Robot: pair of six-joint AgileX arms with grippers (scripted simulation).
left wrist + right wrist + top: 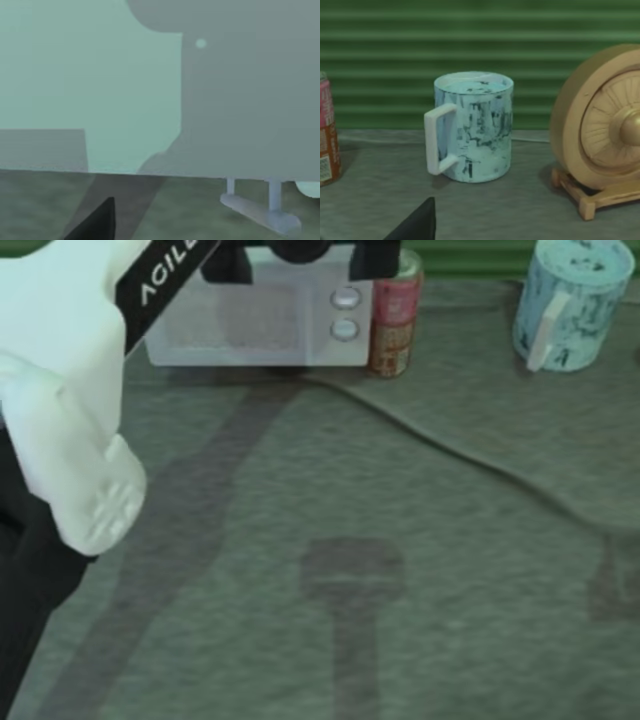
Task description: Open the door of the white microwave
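The white microwave (262,322) sat at the upper centre of the frame, its door (240,320) shut. A red can (394,325) touched its right side; a marbled mug (566,302) stood upper right. The left claw's state couldn't be told.

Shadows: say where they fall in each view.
Top view: dark arm-shaped bands cross the grey-green table. Left wrist view: a rounded shadow covers part of the white boxy microwave. Right wrist view: a small one sits beneath the pale marbled mug.
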